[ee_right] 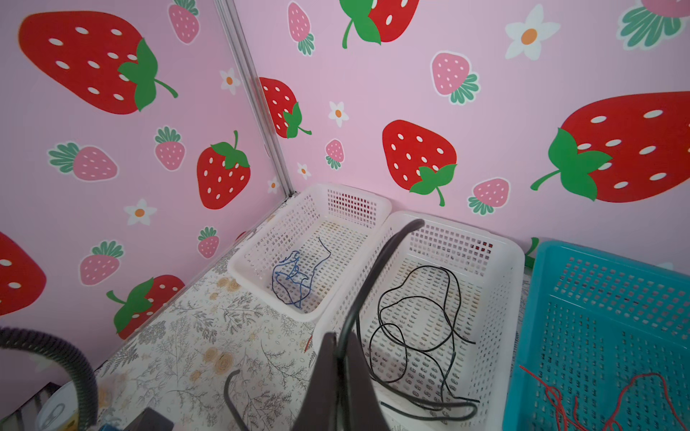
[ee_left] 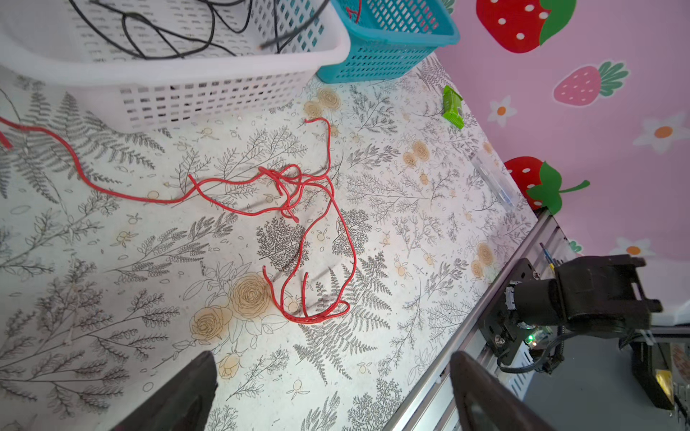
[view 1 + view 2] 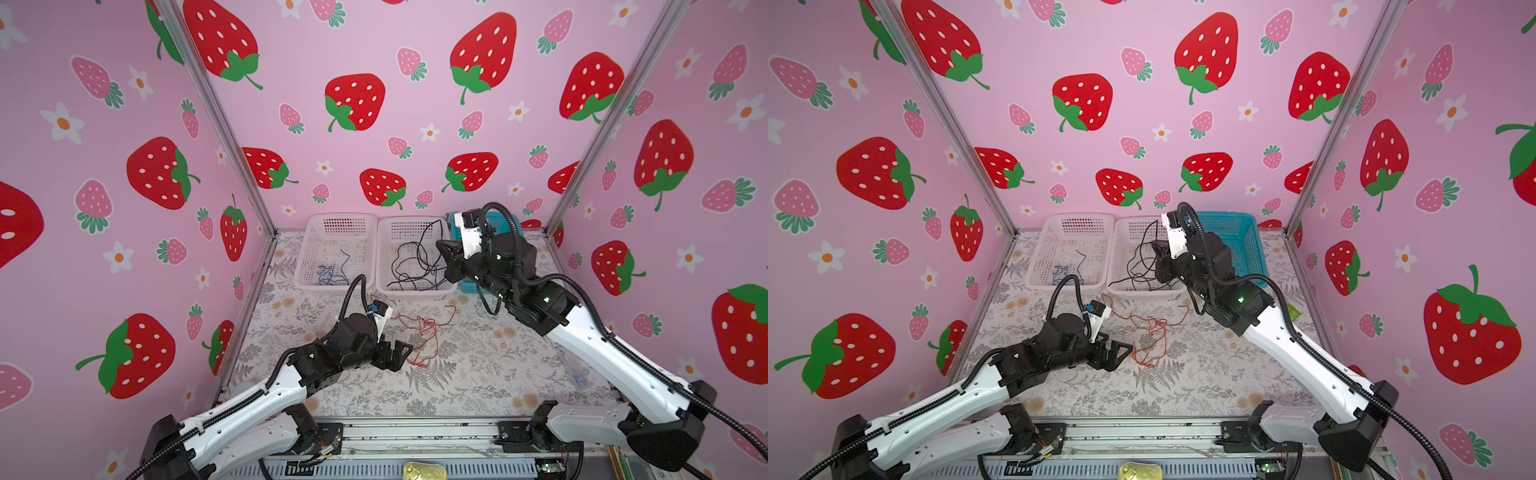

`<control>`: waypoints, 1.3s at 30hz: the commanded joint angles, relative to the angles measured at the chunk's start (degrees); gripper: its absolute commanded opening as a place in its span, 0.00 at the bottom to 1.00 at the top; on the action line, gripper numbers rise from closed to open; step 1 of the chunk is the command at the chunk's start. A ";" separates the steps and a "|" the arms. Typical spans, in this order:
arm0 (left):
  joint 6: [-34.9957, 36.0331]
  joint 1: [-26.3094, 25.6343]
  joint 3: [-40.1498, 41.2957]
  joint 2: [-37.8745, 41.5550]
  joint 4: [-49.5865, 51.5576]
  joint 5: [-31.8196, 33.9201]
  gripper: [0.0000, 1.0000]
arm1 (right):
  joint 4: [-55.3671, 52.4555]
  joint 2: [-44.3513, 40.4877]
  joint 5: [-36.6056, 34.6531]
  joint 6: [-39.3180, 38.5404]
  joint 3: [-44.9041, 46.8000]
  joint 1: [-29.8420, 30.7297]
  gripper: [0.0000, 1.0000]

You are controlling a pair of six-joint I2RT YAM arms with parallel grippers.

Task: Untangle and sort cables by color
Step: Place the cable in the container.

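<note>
I'm seeing the dark blue cables (image 3: 330, 274) lying in the far-left white basket (image 3: 336, 217), while my left gripper (image 2: 332, 358) is sitting low over the table with its jaws spread wide and nothing between them. It is pointing at the tangled red cables (image 3: 424, 332) lying loose on the table just beside it. Further right, black cables (image 3: 415, 262) are lying in the middle white basket (image 3: 415, 289), my right gripper (image 1: 341, 358) is pinching one black cable (image 1: 377, 261) above them, and more red cable (image 1: 634, 384) is resting in the teal basket (image 3: 1246, 232).
</note>
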State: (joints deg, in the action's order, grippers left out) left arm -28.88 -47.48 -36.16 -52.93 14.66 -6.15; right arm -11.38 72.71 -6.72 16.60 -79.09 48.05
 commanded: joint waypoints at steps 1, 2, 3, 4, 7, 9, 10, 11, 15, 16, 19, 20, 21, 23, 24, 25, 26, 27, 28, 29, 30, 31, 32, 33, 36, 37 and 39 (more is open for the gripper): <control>-5.03 0.11 1.65 -0.87 -3.61 1.69 0.98 | 1.57 1.57 -1.41 0.38 -3.48 -3.26 0.00; -5.66 0.11 2.03 -1.09 -3.75 2.01 0.98 | 1.61 2.40 -0.60 0.76 -4.09 -4.14 0.00; -6.14 0.11 2.44 -1.36 -4.18 2.13 0.98 | 1.92 3.31 0.58 0.97 -4.79 -5.04 0.00; -6.52 0.09 2.79 -1.66 -4.62 2.18 0.98 | 2.26 4.21 1.59 1.11 -5.42 -5.95 0.00; -7.58 0.05 4.08 -2.03 -5.95 2.38 0.98 | 2.38 7.38 4.43 1.89 -7.42 -8.37 0.00; -8.26 0.11 5.04 -2.01 -6.62 2.81 0.98 | 2.67 9.57 6.57 2.67 -8.38 -10.15 0.00; -8.61 0.11 5.62 -1.96 -7.02 2.98 0.98 | 2.84 10.83 7.81 2.90 -8.89 -10.96 0.00; -9.05 0.03 6.13 -1.91 -7.39 2.99 0.98 | 3.06 11.98 8.63 3.15 -9.27 -11.66 0.00; -10.21 0.05 8.39 -1.59 -8.32 2.70 0.98 | 2.86 16.71 11.76 4.40 -11.20 -13.84 0.00; -10.27 0.11 8.90 -1.25 -8.25 2.80 0.98 | 3.01 17.33 12.08 4.33 -11.48 -13.95 0.00; -10.65 0.06 10.32 0.23 -8.07 3.76 0.98 | 4.42 18.14 11.39 4.06 -10.90 -13.95 0.00; -10.77 0.07 10.76 0.63 -8.24 4.05 0.98 | 5.04 18.53 11.38 3.97 -10.45 -13.95 0.00; -10.99 0.10 11.17 1.03 -8.28 4.35 0.98 | 5.25 19.38 11.31 3.88 -10.30 -14.03 0.00; -11.20 0.08 11.68 1.26 -8.49 4.39 0.98 | 4.82 21.99 11.54 4.05 -10.66 -14.21 0.00; -11.36 0.09 11.81 1.28 -8.63 4.31 0.98 | 4.70 23.49 12.15 4.21 -10.82 -14.30 0.00; -11.49 0.11 11.90 1.17 -8.68 4.23 0.98 | 4.73 25.05 12.62 4.46 -10.78 -14.30 0.00; -11.61 0.06 11.97 1.08 -8.86 4.15 0.98 | 4.86 26.36 13.05 4.79 -10.79 -14.30 0.00; -11.59 0.05 11.99 0.92 -8.96 4.04 0.98 | 4.98 27.76 13.81 5.15 -10.84 -14.30 0.00; -11.69 0.06 11.99 0.81 -9.04 3.95 0.98 | 5.09 29.31 14.67 5.52 -11.06 -14.29 0.00; -11.77 0.09 11.86 0.81 -9.03 3.96 0.98 | 5.18 30.50 15.10 5.68 -11.28 -14.23 0.00; -11.72 0.11 11.90 0.82 -9.02 3.96 0.98 | 4.96 31.69 15.49 5.81 -11.64 -14.22 0.00; -11.72 0.09 11.81 0.89 -8.95 4.00 0.98 | 4.77 32.79 15.61 5.83 -11.91 -14.17 0.00; -11.68 0.04 11.82 1.02 -8.86 4.11 0.98 | 4.63 33.36 15.57 5.90 -12.05 -14.13 0.00; -11.63 0.11 11.73 1.14 -8.68 4.13 0.98 | 4.47 33.88 15.17 5.98 -12.23 -14.13 0.00; -11.30 0.05 11.62 1.25 -8.36 4.31 0.98 | 3.83 34.29 14.21 5.91 -12.30 -14.13 0.05; -11.28 0.05 11.58 1.12 -8.38 4.39 0.98 | 3.31 34.34 13.74 5.79 -12.33 -14.13 0.08; -11.28 0.11 11.55 0.79 -8.61 4.35 0.98 | 2.20 34.30 13.03 5.73 -12.87 -14.13 0.12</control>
State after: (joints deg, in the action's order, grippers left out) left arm -39.31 -47.46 -24.77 -52.16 6.96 -3.01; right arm -8.58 108.57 7.14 22.35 -89.67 33.95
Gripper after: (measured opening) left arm 0.979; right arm 0.110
